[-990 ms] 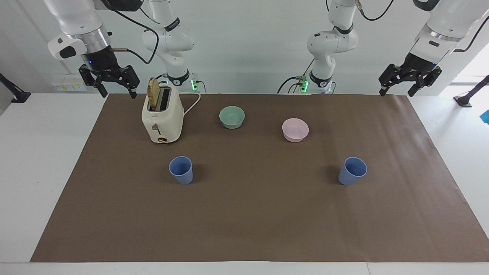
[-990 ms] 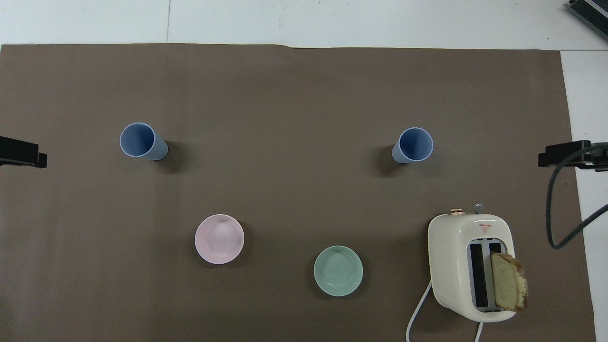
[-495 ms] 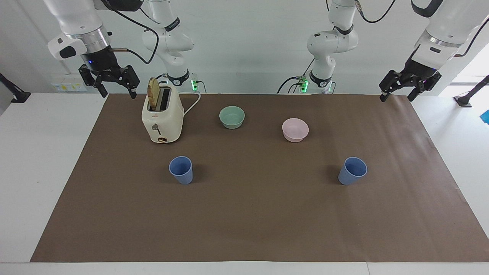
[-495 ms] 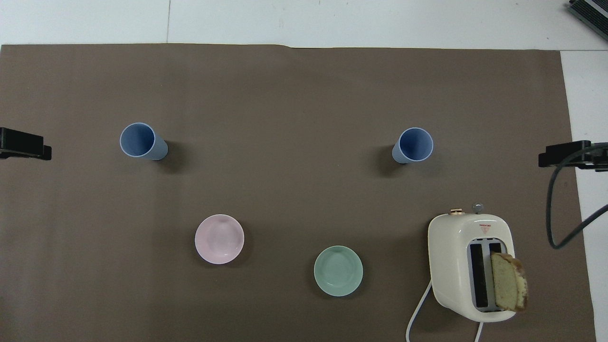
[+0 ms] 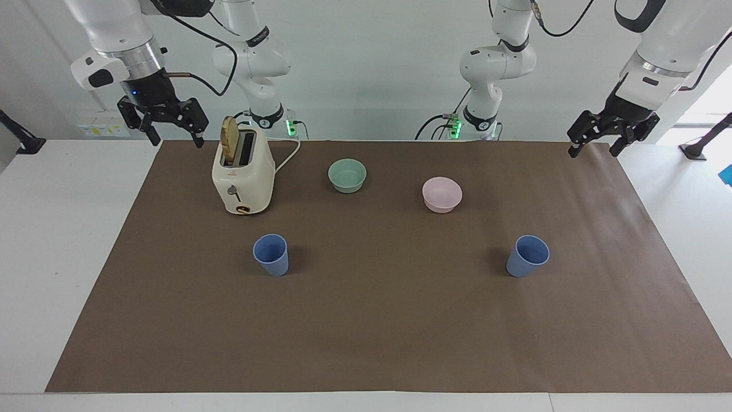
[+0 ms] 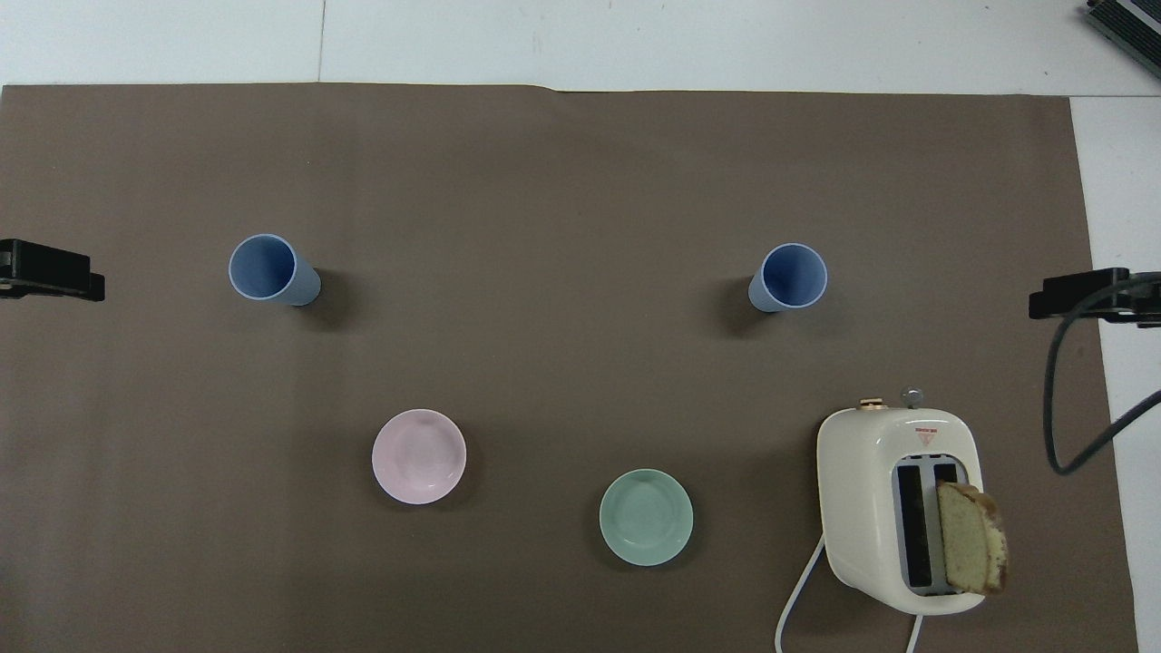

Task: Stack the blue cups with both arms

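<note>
Two blue cups stand upright and well apart on the brown mat [image 5: 366,332], neither stacked nor held: one cup [image 5: 271,254] lies left of centre in the facing view, below the toaster [image 5: 243,174] in that frame; the other cup [image 5: 527,256] lies right of centre, below and to the right of the pink bowl [image 5: 442,194]. In the overhead view the same cups appear mirrored, at the frame's right [image 6: 787,277] and left [image 6: 272,269]. The green bowl [image 5: 347,175] sits near the frame's upper middle, between the toaster and the pink bowl. A slice of bread [image 5: 230,142] protrudes from one toaster slot. The right gripper [image 5: 170,139] hangs at the upper left of the facing view, over the mat's corner beside the toaster, its jaws apart and empty. The left gripper [image 5: 592,149] hangs at the upper right, over the mat's other corner, its jaws likewise apart and empty. Neither gripper touches a cup.
</note>
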